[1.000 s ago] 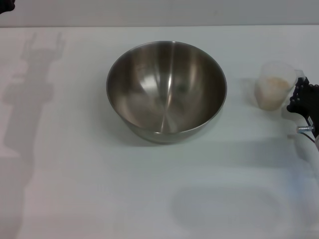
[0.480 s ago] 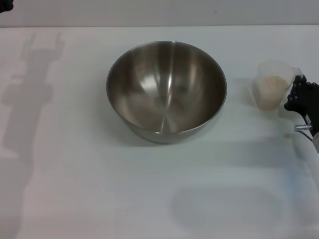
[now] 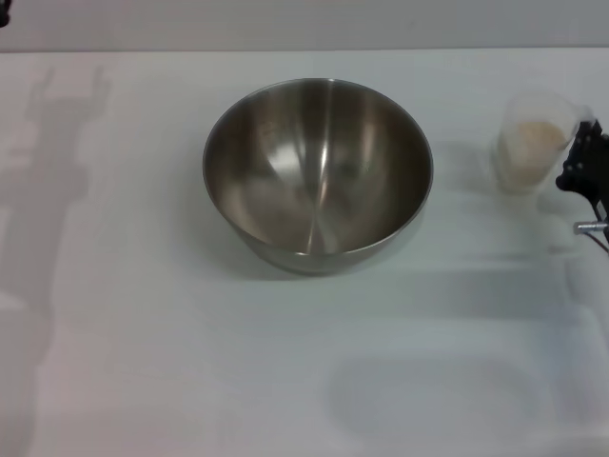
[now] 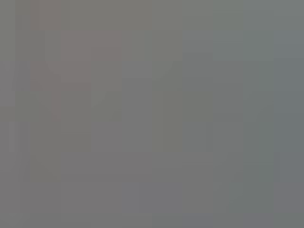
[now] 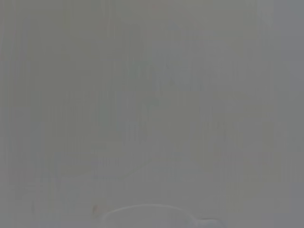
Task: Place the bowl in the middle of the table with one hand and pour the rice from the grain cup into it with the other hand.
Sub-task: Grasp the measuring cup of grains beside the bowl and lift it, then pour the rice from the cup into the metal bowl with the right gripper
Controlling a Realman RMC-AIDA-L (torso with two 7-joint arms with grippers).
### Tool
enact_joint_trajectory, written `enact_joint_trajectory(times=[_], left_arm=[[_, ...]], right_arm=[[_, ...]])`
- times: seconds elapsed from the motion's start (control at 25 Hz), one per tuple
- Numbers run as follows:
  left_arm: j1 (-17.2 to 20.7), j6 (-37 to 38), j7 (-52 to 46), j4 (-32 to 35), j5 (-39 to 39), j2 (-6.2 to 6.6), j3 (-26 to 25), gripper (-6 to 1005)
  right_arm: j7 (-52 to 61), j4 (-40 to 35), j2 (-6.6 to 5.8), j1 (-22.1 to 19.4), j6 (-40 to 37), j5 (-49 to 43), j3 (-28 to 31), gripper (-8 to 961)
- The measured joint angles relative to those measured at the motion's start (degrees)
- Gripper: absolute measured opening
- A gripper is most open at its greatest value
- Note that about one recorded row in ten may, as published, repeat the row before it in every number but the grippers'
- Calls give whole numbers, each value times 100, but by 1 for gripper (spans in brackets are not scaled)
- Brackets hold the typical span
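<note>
on table (image 3: 143, 314): one bowl (image 3: 317, 171); in right gripper: one grain cup (image 3: 535, 143)

Head view soft, evenly bright, slightly hazy. Bench (image 3: 143, 362) carries faint arm shadows at left and a pale blob in front. Bowl (image 3: 318, 171) shows streaky glare inside. Both wrist views flat grey, blurred, but for a faint curved rim at the bottom of the right one.

A plain pale wall (image 3: 304, 24) runs as a narrow band along the far edge, meeting the white work surface in a straight horizontal line. Light falls from above and behind, throwing soft grey shadows (image 3: 43, 190) across the left side (one tall, jointed shape) and a fainter rounded patch (image 3: 428, 395) nearer the front. Both wrist views show only featureless grey, but for a faint curved rim at the bottom of the right one
</note>
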Motion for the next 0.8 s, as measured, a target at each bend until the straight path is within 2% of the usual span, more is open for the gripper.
enact_joint_trajectory(times=[0.4,0.56,0.8], left_arm=[[138,1165,-2,857,-16,-15,-292,699],[195,1227,-35,1157,-28,-38,-429,699],[401,1329,-65,1241,-28,-73,-373,699]], right_arm=[[-23,-96,-12,144,-942,-202,-56,-1],[-29,-315,-14,296,-1335,-597,-55,-1],[-193,-602,-28,647,-1611,-968,-44,-1]])
